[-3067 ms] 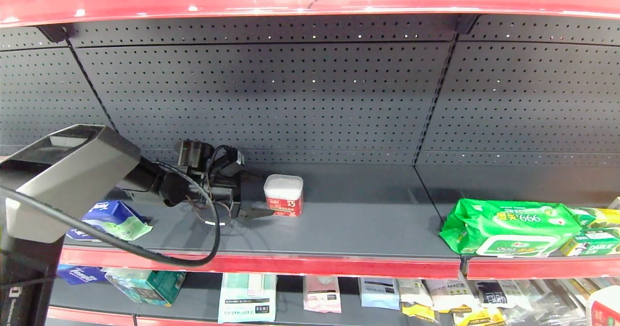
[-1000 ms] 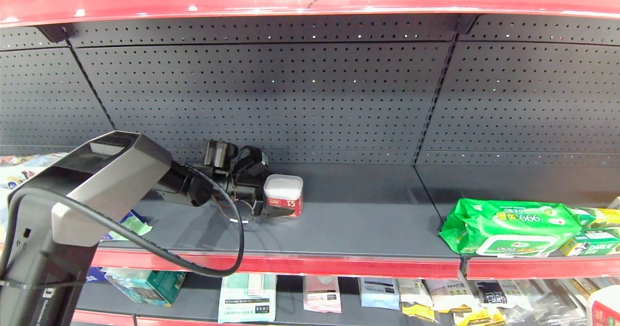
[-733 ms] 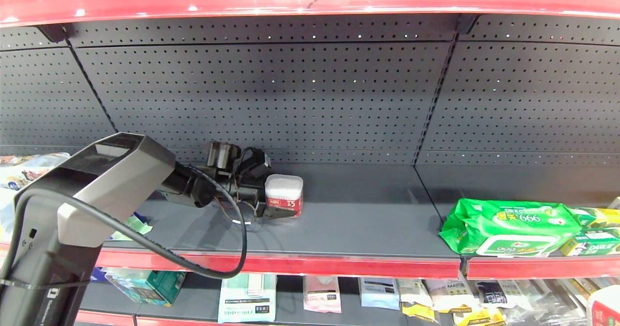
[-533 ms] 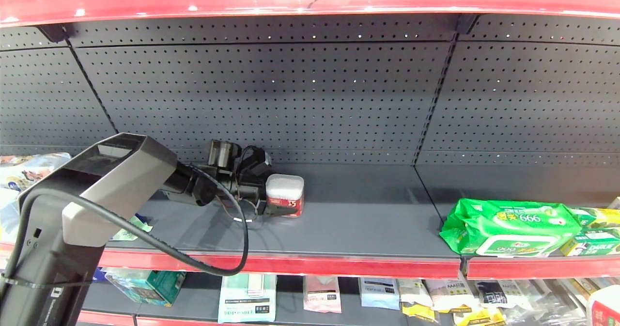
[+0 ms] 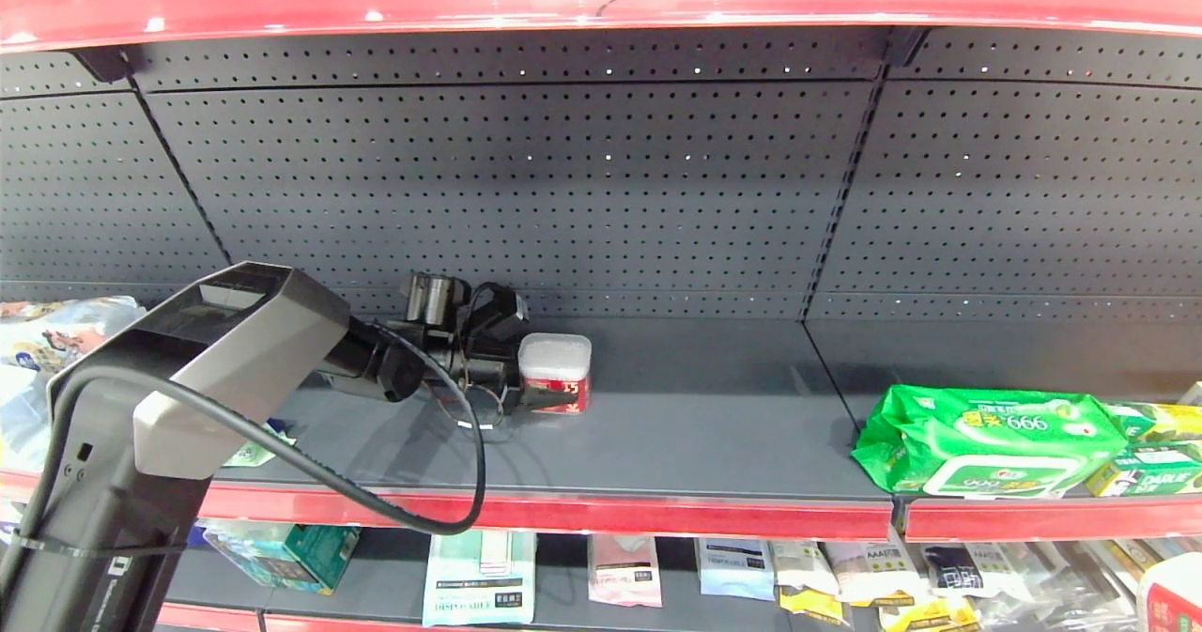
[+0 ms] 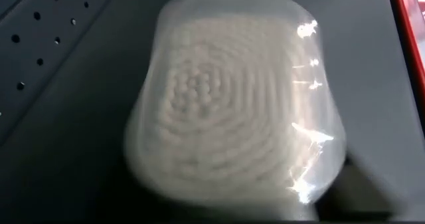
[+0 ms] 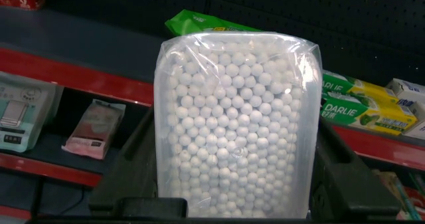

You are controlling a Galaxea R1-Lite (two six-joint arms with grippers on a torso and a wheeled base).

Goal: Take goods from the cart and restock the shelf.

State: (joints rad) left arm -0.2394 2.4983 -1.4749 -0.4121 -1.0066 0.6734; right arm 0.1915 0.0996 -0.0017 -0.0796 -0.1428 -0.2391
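Note:
A clear cotton swab box (image 5: 556, 355) with a red label stands upright on the grey shelf (image 5: 695, 425), left of the middle. My left gripper (image 5: 560, 383) reaches in from the left. It is open, and its jaws stand on either side of this box, the near finger (image 5: 554, 395) across the label. The left wrist view has the same box's top (image 6: 232, 111) close up. My right gripper (image 7: 236, 184) is shut on a second cotton swab box (image 7: 236, 124), held upright in front of the shelves.
A green wipes pack (image 5: 986, 439) and small green boxes (image 5: 1150, 444) lie at the shelf's right end. Bags (image 5: 56, 331) and a blue-green pack (image 5: 254, 444) sit at its left end. The lower shelf holds several packets (image 5: 479, 576). A perforated back panel (image 5: 526, 181) closes the bay.
My left gripper has moved right, from beside the box to around it. The box has shifted slightly right and back on the shelf.

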